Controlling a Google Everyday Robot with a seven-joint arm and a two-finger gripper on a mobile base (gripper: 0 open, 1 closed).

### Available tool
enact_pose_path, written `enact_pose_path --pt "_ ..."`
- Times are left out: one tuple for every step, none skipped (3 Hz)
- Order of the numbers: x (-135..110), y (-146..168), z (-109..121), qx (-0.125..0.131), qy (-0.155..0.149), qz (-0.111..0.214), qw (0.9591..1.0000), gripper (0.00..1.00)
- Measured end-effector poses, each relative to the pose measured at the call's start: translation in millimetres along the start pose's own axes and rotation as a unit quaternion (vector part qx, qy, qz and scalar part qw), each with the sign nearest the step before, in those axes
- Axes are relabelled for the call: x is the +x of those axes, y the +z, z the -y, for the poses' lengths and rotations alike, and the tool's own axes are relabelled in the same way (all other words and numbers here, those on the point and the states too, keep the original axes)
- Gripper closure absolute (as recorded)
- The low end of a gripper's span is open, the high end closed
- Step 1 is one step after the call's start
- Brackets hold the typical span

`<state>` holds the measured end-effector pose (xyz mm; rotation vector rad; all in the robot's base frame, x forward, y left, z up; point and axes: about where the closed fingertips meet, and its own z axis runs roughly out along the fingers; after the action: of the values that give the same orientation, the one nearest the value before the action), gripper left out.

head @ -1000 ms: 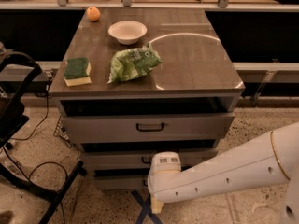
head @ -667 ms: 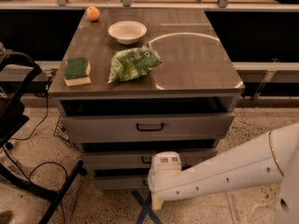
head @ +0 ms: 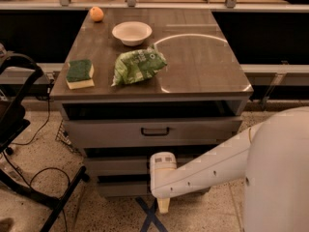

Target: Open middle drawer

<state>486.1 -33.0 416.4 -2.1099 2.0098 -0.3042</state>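
Note:
The grey cabinet has three drawers. The top drawer (head: 154, 132) has a tall front and a black bar handle. Below it is the middle drawer (head: 113, 166), with a narrow low front that looks closed or nearly closed. Its handle is hidden behind my arm. The lowest drawer (head: 120, 188) sits beneath it. My gripper (head: 162, 199) is at the end of the white arm, which reaches in from the right. It is low in front of the centre of the middle and lowest drawers and points down toward the floor.
On the cabinet top lie a green sponge (head: 79, 73), a green chip bag (head: 138, 65), a white bowl (head: 132, 33) and an orange (head: 96, 14). A black chair frame (head: 19, 129) and cables stand at the left. Blue tape (head: 149, 216) marks the floor.
The end of my arm has shifted slightly to the left in front of the drawers. The drawers and the things on the top have not moved.

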Motion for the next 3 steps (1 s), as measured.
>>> enact_pose_path --pt "1 14 4 -0.012 -0.008 -0.012 0.9998 0.00" --pt "-2 27 7 -0.021 -0.018 -0.019 0.9994 0.18" --pt "-1 28 6 -0.022 -0.018 -0.019 0.9994 0.49"
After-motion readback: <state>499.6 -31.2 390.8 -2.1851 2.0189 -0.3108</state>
